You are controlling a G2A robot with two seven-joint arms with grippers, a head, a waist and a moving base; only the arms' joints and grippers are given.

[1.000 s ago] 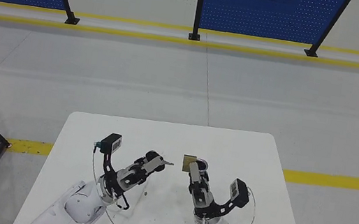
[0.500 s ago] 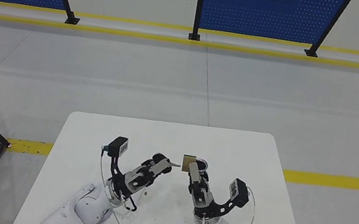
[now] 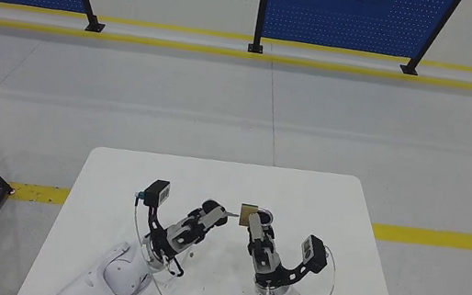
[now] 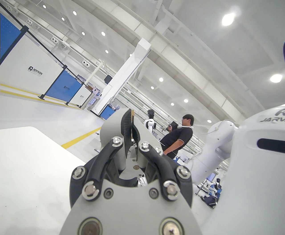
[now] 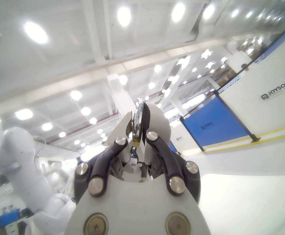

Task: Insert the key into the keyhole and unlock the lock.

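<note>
Over the middle of the table [image 3: 330,200], the left gripper [image 4: 131,125], clamped on the key [image 3: 225,213], has slid in this past second toward the lock [image 3: 250,211] pinched in the right gripper [image 5: 138,124]. The tip seems just short of it, so insertion looks next. Nothing lies between. Beyond the far edge stand barrier panels [image 3: 350,12].

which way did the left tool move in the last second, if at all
Yes. In the top view the left tool slid away from the table's left edge, carrying the key closer to the lock.
</note>
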